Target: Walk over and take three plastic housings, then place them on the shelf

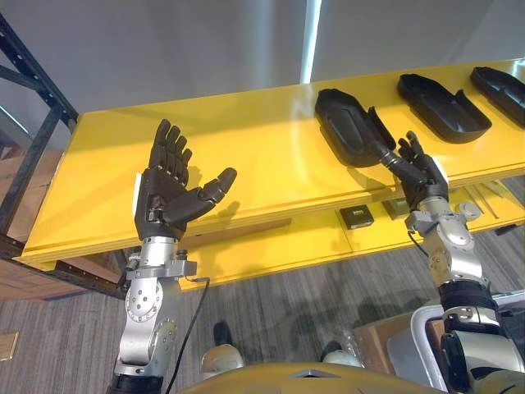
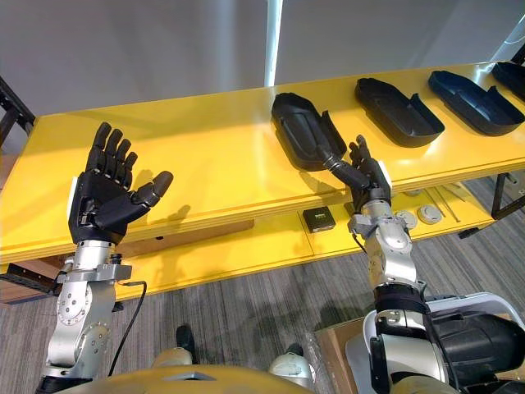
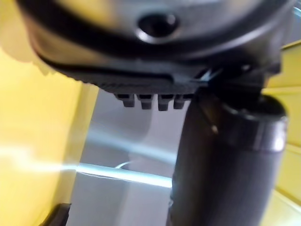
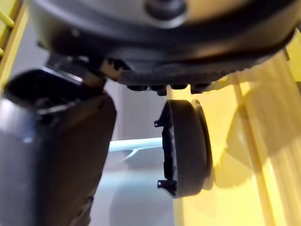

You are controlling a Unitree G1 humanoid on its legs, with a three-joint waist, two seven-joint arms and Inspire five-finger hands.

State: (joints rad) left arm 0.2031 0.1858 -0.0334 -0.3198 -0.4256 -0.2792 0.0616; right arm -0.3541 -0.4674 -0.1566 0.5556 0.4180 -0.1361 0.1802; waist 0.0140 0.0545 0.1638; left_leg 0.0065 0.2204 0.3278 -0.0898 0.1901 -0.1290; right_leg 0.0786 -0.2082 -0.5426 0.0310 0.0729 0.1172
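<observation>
Three black plastic housings lie in a row on the top board of the yellow shelf (image 1: 246, 148): the nearest housing (image 1: 353, 127), the second housing (image 1: 443, 107) and the third housing (image 1: 500, 90). Each lies apart from its neighbour, which suggests the placing is done or nearly so. The right hand (image 1: 422, 176) stands upright at the shelf's front edge just beside the nearest housing, fingers straight and loosely spread, thumb stretched toward that housing's near end. It grips nothing, and it looks placed either to let go or to nudge the piece further onto the board. Whether the thumb actually touches the plastic I cannot tell; in the right wrist view the housing sits past the fingertips with yellow board beside it. The left hand (image 1: 168, 197) is raised over the bare left part of the shelf, palm open, fingers fanned, empty, probably held there just to be out of the way. The third housing is cut off at the left eye view's edge, and in the right eye view a further dark shape (image 2: 513, 78) beyond it is cut too short to name. On the lower shelf (image 2: 246, 246) lies a small black box (image 2: 318, 218), too small to identify.
</observation>
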